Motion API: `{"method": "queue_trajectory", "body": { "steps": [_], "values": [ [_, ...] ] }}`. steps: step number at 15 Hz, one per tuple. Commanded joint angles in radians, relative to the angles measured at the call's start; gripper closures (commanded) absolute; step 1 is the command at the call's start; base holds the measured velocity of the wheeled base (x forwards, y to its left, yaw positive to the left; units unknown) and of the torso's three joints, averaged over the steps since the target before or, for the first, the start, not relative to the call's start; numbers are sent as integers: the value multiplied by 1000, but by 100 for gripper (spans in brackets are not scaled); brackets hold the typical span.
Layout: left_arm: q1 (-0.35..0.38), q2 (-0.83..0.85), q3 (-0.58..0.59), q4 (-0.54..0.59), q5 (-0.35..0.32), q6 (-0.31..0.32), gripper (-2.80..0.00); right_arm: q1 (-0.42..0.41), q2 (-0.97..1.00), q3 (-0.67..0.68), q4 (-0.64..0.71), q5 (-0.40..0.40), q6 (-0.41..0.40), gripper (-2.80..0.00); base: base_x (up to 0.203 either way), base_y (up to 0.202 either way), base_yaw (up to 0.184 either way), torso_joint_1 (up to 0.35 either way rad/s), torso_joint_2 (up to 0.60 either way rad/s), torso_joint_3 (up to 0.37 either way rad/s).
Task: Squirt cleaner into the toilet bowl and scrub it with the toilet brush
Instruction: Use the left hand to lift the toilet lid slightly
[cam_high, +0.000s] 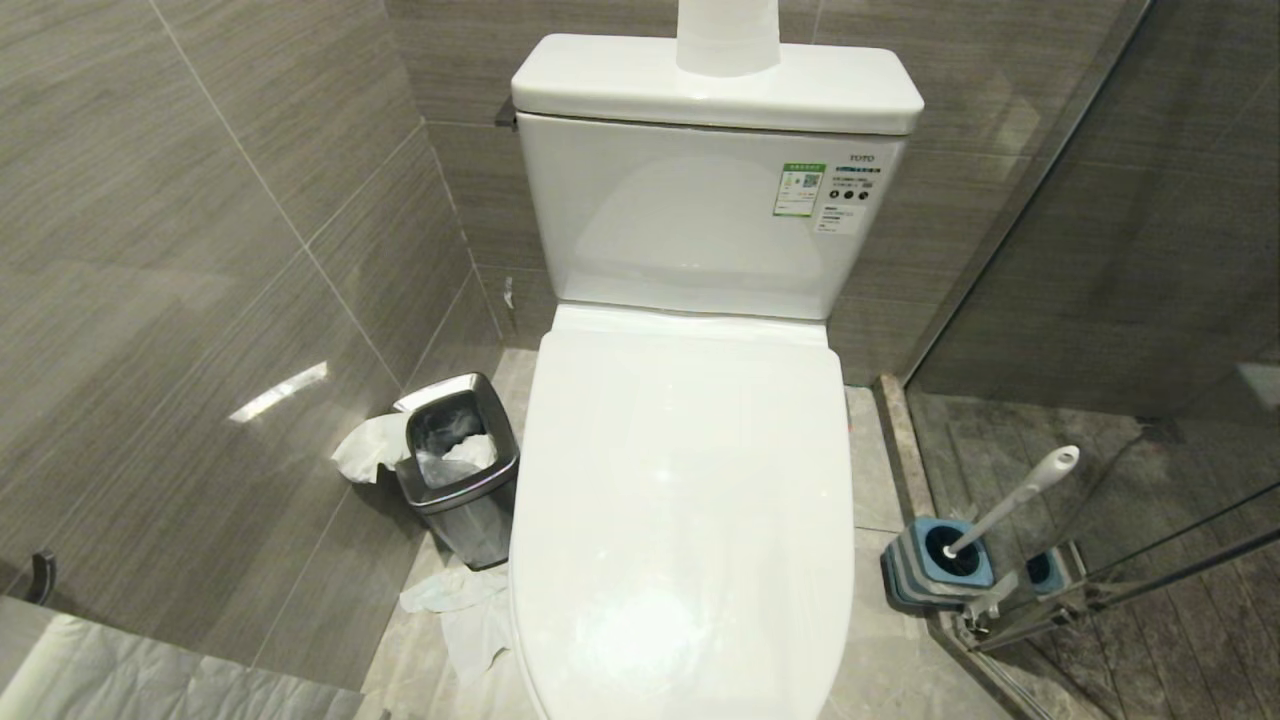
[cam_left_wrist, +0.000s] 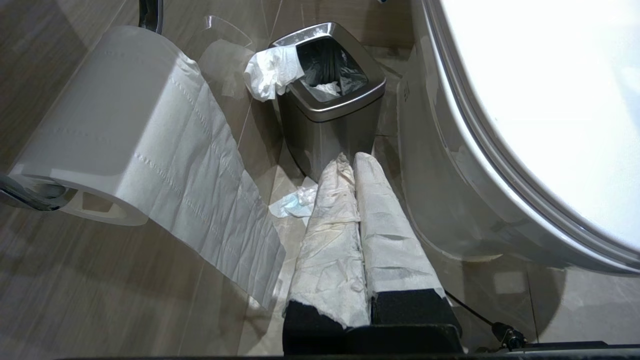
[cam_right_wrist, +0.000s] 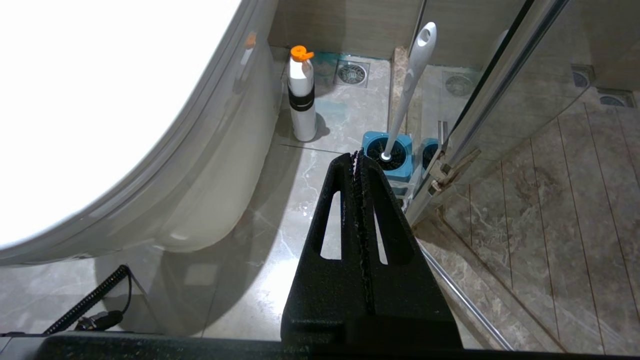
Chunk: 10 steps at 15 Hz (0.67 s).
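Observation:
The white toilet bowl (cam_high: 690, 500) fills the middle of the head view with its lid down; its side shows as toilet bowl (cam_left_wrist: 450, 165) and toilet bowl (cam_right_wrist: 210, 165) in the wrist views. The toilet brush (cam_high: 1015, 500) leans in a blue-and-grey holder (cam_high: 935, 565) on the floor to the right, by the glass door. A white cleaner bottle (cam_right_wrist: 302, 95) with an orange cap stands beside the toilet's base. My left gripper (cam_left_wrist: 350, 160), wrapped in white paper, is shut and empty, low on the left. My right gripper (cam_right_wrist: 357, 156) is shut and empty, short of the toilet brush (cam_right_wrist: 407, 90).
A steel bin (cam_high: 460, 470) with tissue stands left of the toilet, crumpled paper (cam_high: 465, 610) on the floor by it. A toilet paper roll (cam_left_wrist: 100, 125) hangs on the left wall. A glass shower door (cam_high: 1100, 350) closes off the right. A paper roll (cam_high: 728, 35) stands on the cistern.

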Motion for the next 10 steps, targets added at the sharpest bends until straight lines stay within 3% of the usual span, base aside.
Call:
{"method": "queue_trajectory", "body": {
  "steps": [1, 10],
  "values": [
    [0, 0, 2, 0, 0, 0, 0, 0, 0, 0, 1, 0, 0, 0, 0, 0, 0, 0, 0, 0],
    [0, 0, 2, 0, 0, 0, 0, 0, 0, 0, 1, 0, 0, 0, 0, 0, 0, 0, 0, 0]
  ]
}}
